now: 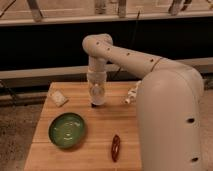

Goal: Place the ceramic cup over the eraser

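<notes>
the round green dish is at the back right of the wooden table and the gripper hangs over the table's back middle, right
Not quite: the camera view shows the round green dish at the front left of the wooden table, not the back right. The gripper does hang over the table's back middle.

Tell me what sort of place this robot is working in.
Probably a lab or test area, not a home: a wooden table stands alone on a speckled floor, with a dark wall and pale rail behind. The gripper hangs over the table's back middle, beyond the green dish.
</notes>
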